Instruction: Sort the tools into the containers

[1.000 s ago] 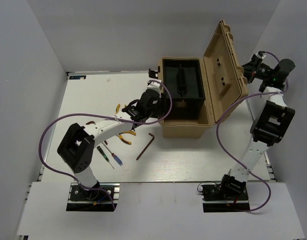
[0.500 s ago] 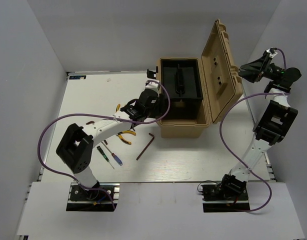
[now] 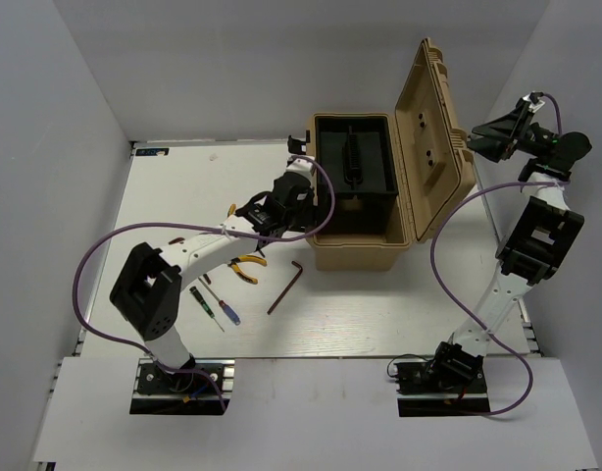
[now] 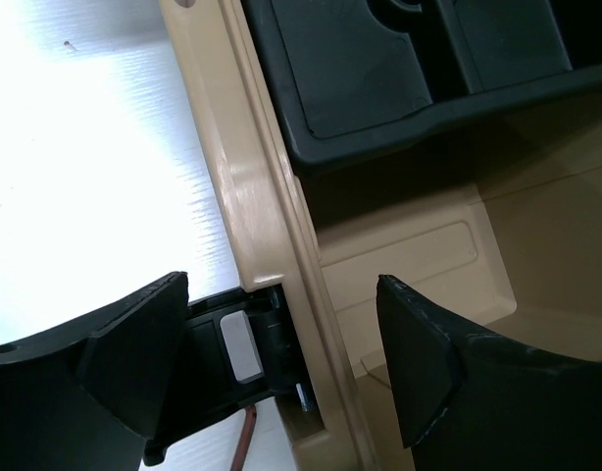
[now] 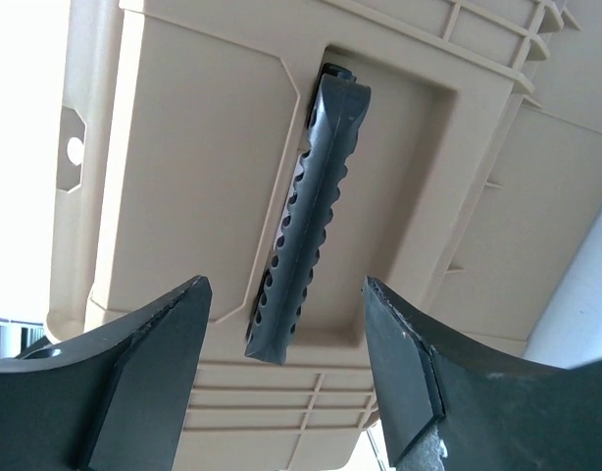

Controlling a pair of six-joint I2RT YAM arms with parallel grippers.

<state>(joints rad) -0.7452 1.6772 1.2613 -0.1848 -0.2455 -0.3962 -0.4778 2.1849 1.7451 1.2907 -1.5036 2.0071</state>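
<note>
White table (image 3: 183,191), grey walls (image 3: 46,147), perhaps a label (image 3: 155,152)

I am seeing a tan toolbox (image 3: 365,250) wearing a black tray (image 3: 355,157) and a black ribbed handle (image 5: 306,226) on its lid (image 5: 183,147) (same tan). On the white table (image 3: 183,186), the pliers (image 3: 247,270) are showing yellow-orange handles, the hex key (image 3: 286,285) is looking dark, my cables (image 3: 78,289) purple.
</note>
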